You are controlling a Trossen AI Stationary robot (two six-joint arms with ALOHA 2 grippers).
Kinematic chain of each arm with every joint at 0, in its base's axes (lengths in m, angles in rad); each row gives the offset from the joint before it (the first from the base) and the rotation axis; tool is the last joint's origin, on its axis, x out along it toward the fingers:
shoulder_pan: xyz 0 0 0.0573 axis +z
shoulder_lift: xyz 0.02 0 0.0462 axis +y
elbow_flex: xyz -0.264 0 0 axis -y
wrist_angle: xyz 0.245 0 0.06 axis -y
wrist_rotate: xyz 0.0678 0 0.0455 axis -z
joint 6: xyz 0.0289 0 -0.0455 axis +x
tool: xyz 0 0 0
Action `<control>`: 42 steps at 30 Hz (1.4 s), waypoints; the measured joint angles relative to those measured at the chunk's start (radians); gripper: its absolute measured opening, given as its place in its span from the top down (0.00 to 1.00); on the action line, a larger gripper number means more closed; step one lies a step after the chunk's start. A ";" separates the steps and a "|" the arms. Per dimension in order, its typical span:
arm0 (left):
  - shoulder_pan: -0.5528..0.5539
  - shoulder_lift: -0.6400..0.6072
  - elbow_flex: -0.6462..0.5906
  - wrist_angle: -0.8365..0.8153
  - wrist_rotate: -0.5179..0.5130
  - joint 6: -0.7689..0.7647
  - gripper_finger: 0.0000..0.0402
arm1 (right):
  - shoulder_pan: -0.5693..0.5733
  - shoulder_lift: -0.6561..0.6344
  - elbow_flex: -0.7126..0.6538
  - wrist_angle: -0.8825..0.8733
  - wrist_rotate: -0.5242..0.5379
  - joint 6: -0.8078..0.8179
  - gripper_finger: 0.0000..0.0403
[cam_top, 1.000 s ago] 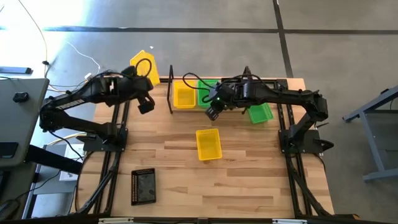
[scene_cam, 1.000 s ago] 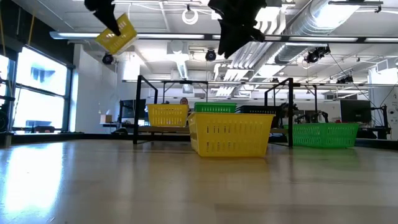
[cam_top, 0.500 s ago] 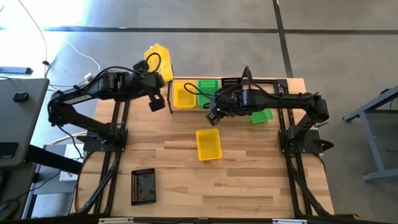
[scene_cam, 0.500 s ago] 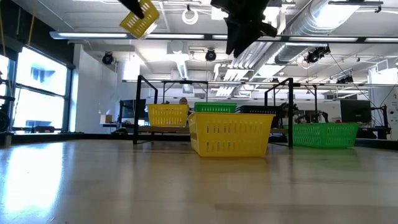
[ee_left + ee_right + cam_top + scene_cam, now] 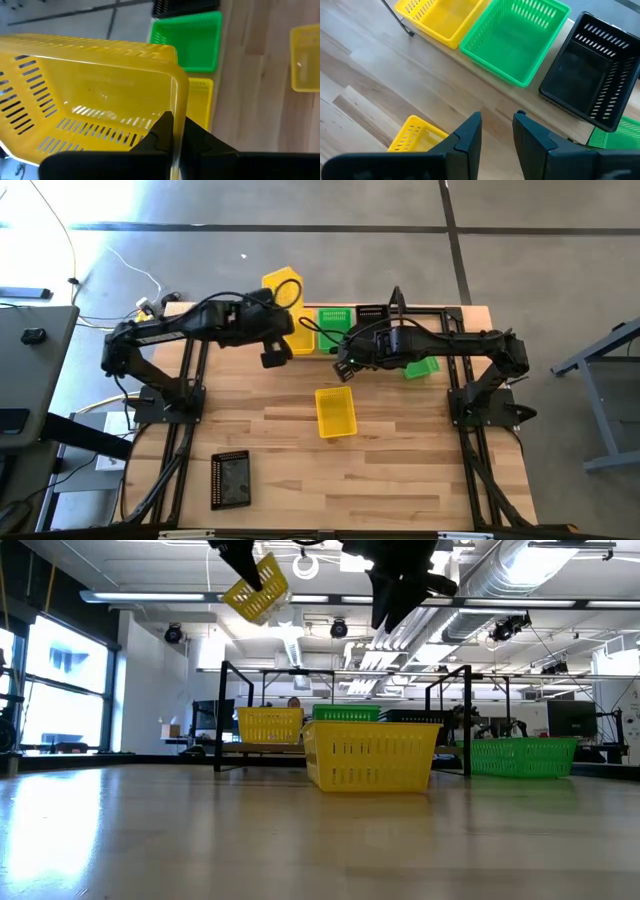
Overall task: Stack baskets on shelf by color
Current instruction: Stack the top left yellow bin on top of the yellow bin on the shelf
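Note:
My left gripper (image 5: 174, 135) is shut on a yellow basket (image 5: 283, 285), held high over the left end of the shelf (image 5: 485, 87). The board carries another yellow basket (image 5: 440, 15), a green basket (image 5: 517, 37) and a black basket (image 5: 585, 82), side by side. A third yellow basket (image 5: 335, 412) stands on its base mid-table. One more green basket (image 5: 420, 365) sits on the table at the shelf's right end. My right gripper (image 5: 497, 125) hangs open above the table, just in front of the shelf's green basket. My left gripper holds the yellow basket by its side wall at the rim (image 5: 176, 107). One finger (image 5: 157, 137) is inside the basket and the other (image 5: 197, 140) outside, with the wall pinched between them. The basket is lifted clear and hangs tilted in the air (image 5: 258, 592).
A black basket stands near the table's front left. Thin black upright frames (image 5: 225, 715) stand at the shelf's ends. Bare wood stretches across the near half of the table (image 5: 420, 470). The room behind holds desks and monitors.
My left gripper has carried the yellow basket through the air toward the table's right, from beyond the left far corner to above the shelf's left end. The basket has stayed lifted and tilted. My right gripper has hardly moved.

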 joint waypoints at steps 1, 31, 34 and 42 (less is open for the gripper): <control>0.000 0.014 0.000 0.000 0.008 0.001 1.00 | 0.000 0.000 0.000 0.000 0.000 0.000 0.76; 0.107 0.294 0.000 -0.014 0.153 -0.070 1.00 | -0.096 0.001 0.000 -0.217 0.015 -0.048 0.76; 0.116 0.312 0.000 -0.019 0.170 -0.070 1.00 | -0.108 0.001 0.000 -0.218 0.013 -0.062 0.76; 0.137 0.349 0.000 -0.036 0.193 -0.060 1.00 | -0.116 0.001 0.000 -0.219 0.012 -0.098 0.76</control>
